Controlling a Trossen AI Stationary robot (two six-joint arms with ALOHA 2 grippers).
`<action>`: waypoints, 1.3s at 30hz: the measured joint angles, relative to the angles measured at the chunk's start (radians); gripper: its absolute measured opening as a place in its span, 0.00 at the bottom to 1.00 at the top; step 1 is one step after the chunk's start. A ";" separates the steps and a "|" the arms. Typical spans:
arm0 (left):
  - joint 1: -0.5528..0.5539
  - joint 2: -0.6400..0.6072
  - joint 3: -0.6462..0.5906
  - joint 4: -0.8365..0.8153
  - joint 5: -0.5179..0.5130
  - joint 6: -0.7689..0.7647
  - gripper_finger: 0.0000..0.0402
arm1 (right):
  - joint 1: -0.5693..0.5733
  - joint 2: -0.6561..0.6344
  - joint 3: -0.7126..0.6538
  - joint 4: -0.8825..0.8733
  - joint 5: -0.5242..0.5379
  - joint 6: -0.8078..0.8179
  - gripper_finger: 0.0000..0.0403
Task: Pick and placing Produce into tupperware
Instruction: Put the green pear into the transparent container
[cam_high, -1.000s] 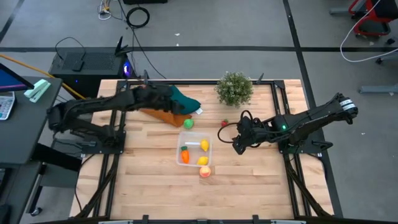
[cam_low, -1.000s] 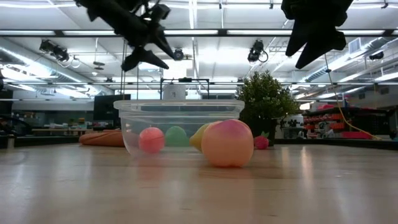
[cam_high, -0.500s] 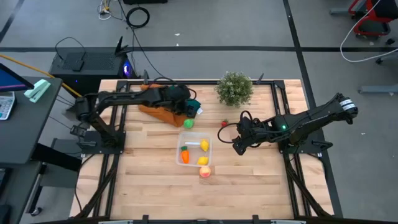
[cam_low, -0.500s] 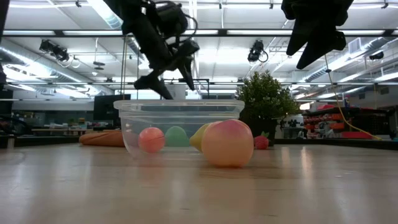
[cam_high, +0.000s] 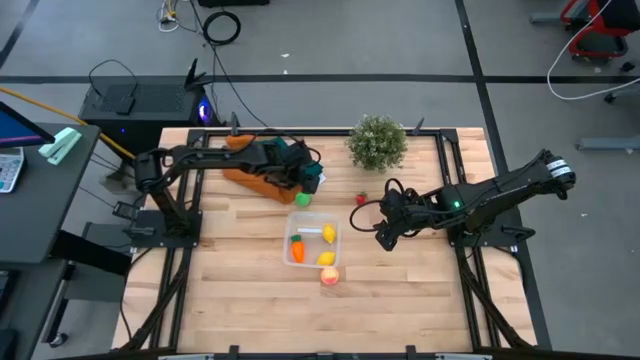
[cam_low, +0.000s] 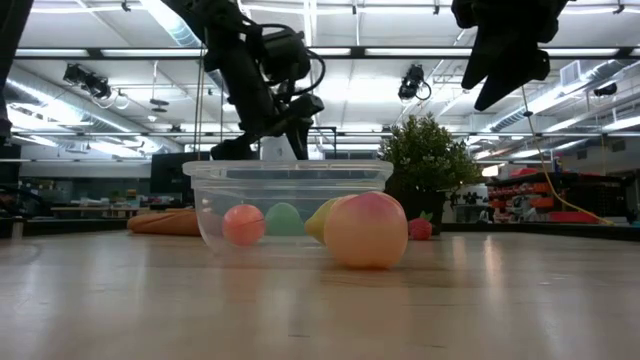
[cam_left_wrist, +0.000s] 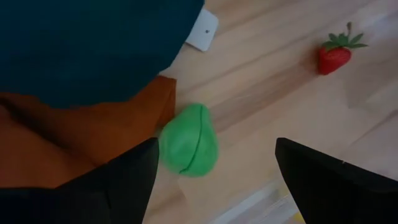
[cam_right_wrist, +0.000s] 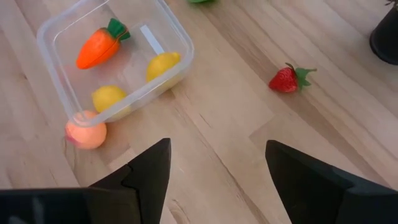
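Note:
The clear tupperware stands mid-table and holds an orange carrot and two yellow pieces. A peach piece lies on the wood against the tub's near side. A green piece lies on the table beside the orange cloth. A red strawberry lies farther right. My left gripper hangs open just above the green piece, slanting down, and touches nothing. My right gripper hangs open in the air to the right of the tub.
A potted green plant stands at the far edge, right of centre. A teal cloth lies over the orange one at the far left of the work area. Bare wood spreads near and left of the tub.
My left gripper has shifted only slightly toward the table's near edge. It has sunk toward the green piece and tipped further downward. The right arm and the produce have kept still.

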 joint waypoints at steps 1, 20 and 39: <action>0.001 0.004 0.000 -0.001 -0.002 0.014 0.82 | 0.000 0.000 0.000 0.000 0.000 -0.002 0.57; 0.012 0.141 -0.001 0.002 0.059 0.196 0.82 | 0.000 0.000 0.000 0.030 0.000 0.055 0.57; 0.012 0.178 -0.001 0.046 0.133 0.194 0.82 | 0.000 0.000 0.000 0.046 0.000 0.067 0.57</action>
